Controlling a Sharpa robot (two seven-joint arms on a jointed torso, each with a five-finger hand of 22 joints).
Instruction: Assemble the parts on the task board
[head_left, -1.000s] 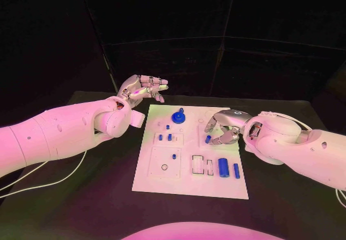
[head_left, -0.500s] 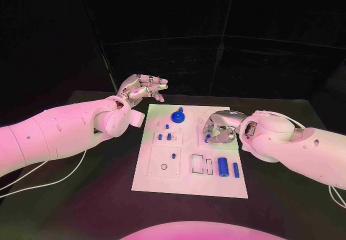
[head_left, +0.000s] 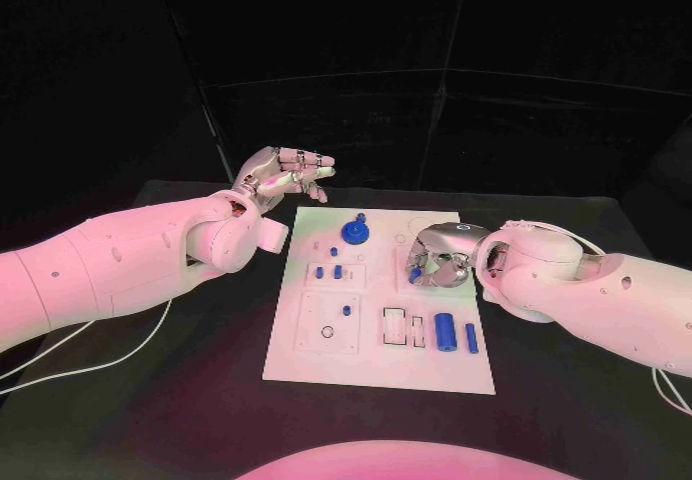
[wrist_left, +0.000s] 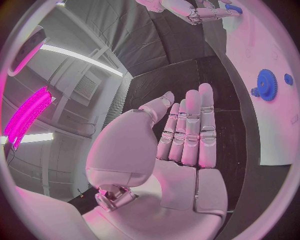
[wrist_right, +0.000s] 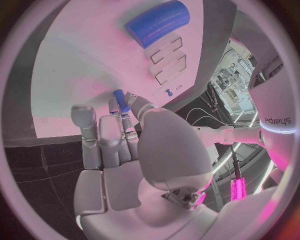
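Fingers of the silver right hand (head_left: 440, 262) pinch a small blue peg (wrist_right: 121, 101) on the right-middle part of the white rectangular task board (head_left: 378, 375); I judge it still stands in its place on the plate, the hand closing around it. The silver left hand (head_left: 284, 176) hovers off the board's far left corner with nothing in it, its fingers straight and side by side in the left wrist view, probably parked clear so the other arm has room.

On the board, a blue toothed gear (head_left: 353, 235) sits near the far edge. Two short blue pegs (head_left: 327, 272) stand in the left-middle field. Near the right edge a stout blue cylinder (head_left: 446, 334) and a thinner blue rod (head_left: 472, 339) lie side by side, just beside rectangular recesses (head_left: 394, 327) whose contents I cannot make out.
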